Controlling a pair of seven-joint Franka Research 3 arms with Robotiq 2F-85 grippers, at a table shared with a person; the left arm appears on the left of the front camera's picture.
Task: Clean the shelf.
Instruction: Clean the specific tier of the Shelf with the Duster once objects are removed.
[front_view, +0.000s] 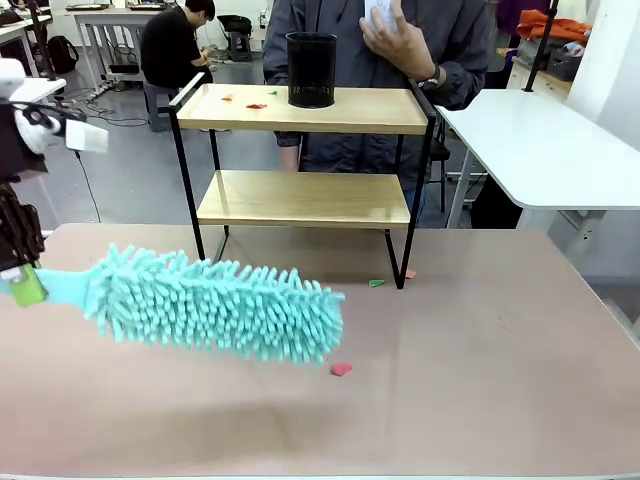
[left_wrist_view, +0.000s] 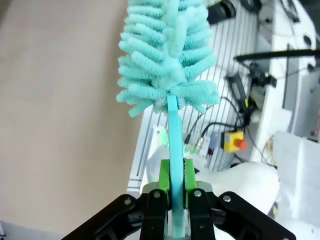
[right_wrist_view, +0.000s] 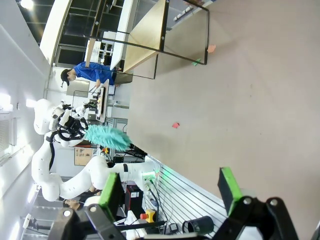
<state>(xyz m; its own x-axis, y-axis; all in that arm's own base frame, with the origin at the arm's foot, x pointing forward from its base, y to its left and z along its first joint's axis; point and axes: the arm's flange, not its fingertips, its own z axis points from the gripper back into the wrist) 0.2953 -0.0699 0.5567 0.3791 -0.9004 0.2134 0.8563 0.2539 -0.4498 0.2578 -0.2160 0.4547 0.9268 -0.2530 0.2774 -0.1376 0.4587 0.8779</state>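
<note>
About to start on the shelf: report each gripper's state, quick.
Left gripper: jaws closed on the teal duster, gripping its handle.
Right gripper: jaws open, holding nothing.

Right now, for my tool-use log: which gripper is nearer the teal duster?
Left. The left gripper is shut on the duster handle; the right gripper is open, far from it.

Quick count from the front view: one shelf (front_view: 300, 198) at 12 o'clock on the table (front_view: 500, 350), with two boards. One black mesh cup (front_view: 311, 70). One fluffy teal duster (front_view: 220, 303) at 9 o'clock.

Six scraps in total:
- Three on the top board: red scrap (front_view: 257, 105), small reddish scrap (front_view: 228, 98), green scrap (front_view: 272, 92).
- Three on the table: green bit (front_view: 376, 283), pink bit (front_view: 410, 273), red bit (front_view: 341, 369) toward 6 o'clock.

One gripper: left gripper (left_wrist_view: 176, 175). Two people: one person (front_view: 470, 50) at 12, another person (front_view: 170, 50) at 11.
</note>
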